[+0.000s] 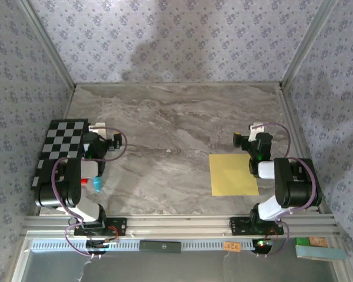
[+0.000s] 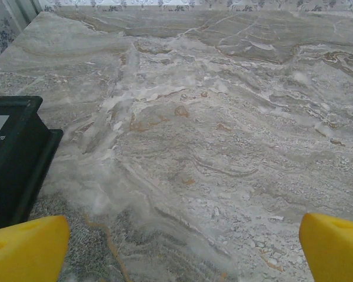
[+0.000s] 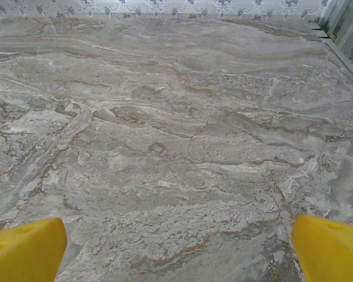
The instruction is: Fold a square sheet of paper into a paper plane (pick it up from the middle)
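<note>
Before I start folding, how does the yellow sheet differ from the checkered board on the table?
The yellow sheet is plain, one colour; the checkered board has black-and-white squares. The sheet lies on the right, the board on the far left. The board looks larger and longer; the sheet is near square. Both lie flat on the marble table.

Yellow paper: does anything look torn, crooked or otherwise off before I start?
Nothing stands out. The yellow paper lies flat on the table, roughly square to its edges; the right arm covers its right side.
</note>
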Controlling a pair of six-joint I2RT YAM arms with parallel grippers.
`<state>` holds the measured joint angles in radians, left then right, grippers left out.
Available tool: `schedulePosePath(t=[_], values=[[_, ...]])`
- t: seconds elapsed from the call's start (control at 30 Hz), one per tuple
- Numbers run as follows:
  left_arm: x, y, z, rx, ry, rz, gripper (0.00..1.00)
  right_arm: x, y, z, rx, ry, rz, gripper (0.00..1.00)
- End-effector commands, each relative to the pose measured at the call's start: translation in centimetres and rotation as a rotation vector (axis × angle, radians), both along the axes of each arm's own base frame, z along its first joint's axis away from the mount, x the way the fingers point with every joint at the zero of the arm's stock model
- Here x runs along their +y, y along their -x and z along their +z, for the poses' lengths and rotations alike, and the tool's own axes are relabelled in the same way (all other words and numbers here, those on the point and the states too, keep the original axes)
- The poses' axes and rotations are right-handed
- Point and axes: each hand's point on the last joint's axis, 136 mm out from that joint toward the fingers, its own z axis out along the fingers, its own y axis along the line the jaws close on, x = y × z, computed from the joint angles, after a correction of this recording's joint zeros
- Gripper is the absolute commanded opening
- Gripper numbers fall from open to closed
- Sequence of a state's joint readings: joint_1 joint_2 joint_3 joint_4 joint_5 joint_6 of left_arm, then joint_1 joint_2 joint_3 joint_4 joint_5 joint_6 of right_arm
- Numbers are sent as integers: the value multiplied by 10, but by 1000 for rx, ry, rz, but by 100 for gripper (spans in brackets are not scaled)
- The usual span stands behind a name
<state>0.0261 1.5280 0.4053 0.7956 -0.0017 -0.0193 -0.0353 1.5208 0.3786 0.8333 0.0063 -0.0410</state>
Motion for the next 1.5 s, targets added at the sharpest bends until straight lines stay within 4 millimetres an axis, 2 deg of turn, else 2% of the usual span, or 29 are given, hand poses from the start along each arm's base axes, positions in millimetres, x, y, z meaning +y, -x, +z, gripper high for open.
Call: schedulePosePath(t=[0.0,1.23,1.3,1.47], values=[[1,-4,3,-13,-2,8,100,-1,-2,0,6,-15,-3,100],[1,-4,5,-18,0,8,100,-1,-1,0,4,-19,0,100],[0,-4,9,-23,0,7,100,1,-1,4,-4,-18,6,100],[8,-1,37,-3,-5,56,100,-2,4,32,-9,2,-22,100]])
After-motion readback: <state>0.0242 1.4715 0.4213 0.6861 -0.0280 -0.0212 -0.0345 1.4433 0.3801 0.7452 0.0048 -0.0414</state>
